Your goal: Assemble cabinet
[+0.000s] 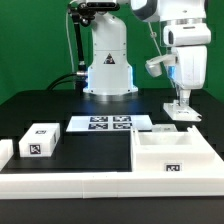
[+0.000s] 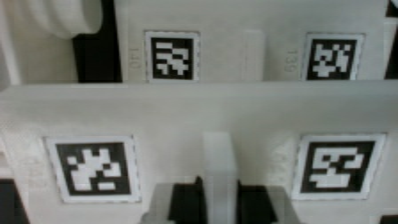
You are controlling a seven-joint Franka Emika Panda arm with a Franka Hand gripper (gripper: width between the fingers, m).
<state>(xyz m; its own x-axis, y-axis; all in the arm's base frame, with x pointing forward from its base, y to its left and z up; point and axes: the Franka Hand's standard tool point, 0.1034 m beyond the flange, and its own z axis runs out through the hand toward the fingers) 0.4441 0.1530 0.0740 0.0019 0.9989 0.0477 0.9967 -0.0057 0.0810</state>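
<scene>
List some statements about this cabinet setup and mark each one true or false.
1. The marker board lies flat on the table in front of the robot base. True.
2. The small tagged block sits inside the large white box. False: it stands apart, on the exterior view's left.
3. The gripper is low over the exterior view's right side. True.
4. The large white box shows no tag. False: a tag is on its front wall.
</scene>
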